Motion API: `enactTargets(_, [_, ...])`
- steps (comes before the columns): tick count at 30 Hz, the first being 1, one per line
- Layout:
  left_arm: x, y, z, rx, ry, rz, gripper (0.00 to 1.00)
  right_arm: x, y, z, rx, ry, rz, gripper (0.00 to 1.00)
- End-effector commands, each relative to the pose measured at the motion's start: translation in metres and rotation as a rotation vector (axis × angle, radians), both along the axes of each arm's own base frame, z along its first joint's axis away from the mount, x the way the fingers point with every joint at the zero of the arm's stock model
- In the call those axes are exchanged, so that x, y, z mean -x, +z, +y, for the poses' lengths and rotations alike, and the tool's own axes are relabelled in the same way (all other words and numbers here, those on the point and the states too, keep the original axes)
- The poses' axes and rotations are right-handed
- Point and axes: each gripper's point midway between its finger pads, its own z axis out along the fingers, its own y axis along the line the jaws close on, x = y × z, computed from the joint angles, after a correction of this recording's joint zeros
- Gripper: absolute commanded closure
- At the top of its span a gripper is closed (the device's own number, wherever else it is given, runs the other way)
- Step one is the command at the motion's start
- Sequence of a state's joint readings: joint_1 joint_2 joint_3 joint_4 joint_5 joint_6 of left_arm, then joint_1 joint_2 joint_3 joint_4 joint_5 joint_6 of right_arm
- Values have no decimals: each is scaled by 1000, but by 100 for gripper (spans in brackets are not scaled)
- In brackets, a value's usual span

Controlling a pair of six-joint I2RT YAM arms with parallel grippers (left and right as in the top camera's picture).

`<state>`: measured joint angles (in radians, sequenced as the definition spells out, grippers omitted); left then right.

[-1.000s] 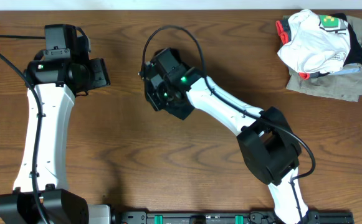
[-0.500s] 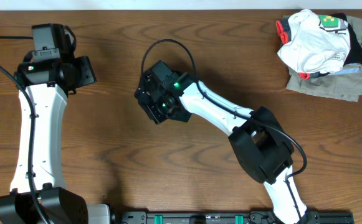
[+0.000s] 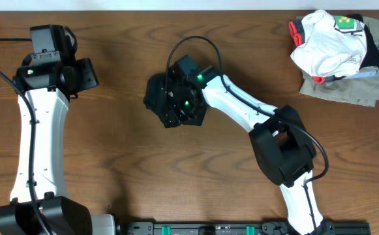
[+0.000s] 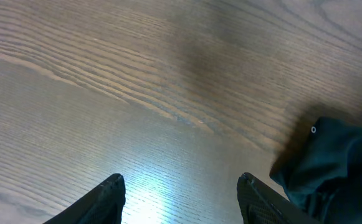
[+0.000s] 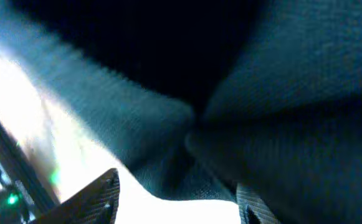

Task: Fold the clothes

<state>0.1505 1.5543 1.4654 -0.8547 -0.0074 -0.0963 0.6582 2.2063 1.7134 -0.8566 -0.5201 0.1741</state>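
Overhead view is showing the black clothes (image 3: 156,101) lying bunched on the table (image 3: 111,163) right under the right fingers (image 5: 106,190), which are standing apart, while the left fingers (image 4: 109,193), also apart, are hovering well off to the left.

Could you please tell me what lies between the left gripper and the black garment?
Only bare wooden table; the overhead view shows nothing between the left gripper and the black garment.
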Motion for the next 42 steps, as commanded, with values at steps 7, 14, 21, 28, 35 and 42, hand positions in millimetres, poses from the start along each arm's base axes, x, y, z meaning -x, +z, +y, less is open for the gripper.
enactTargets(7, [-2, -4, 9, -10, 19, 1, 40, -27, 90, 0, -91, 80, -336, 36])
enactTargets(14, [2, 3, 46, 29, 187, -52, 40, -64, 87, 8, -50, 61, -529, 36])
enactTargets(21, [10, 2, 66, 32, 240, -47, 40, -80, 49, 19, 19, 50, -576, 40])
enactTargets(28, [10, 2, 67, 31, 242, -47, 40, -72, 55, 45, -31, 62, -607, 84])
enactTargets(35, [11, 2, 71, 29, 251, -48, 40, -47, 69, 82, -98, 93, -616, 99])
enactTargets(42, [10, 4, 76, 26, 263, -62, 40, -26, 66, 101, -126, 103, -574, 99])
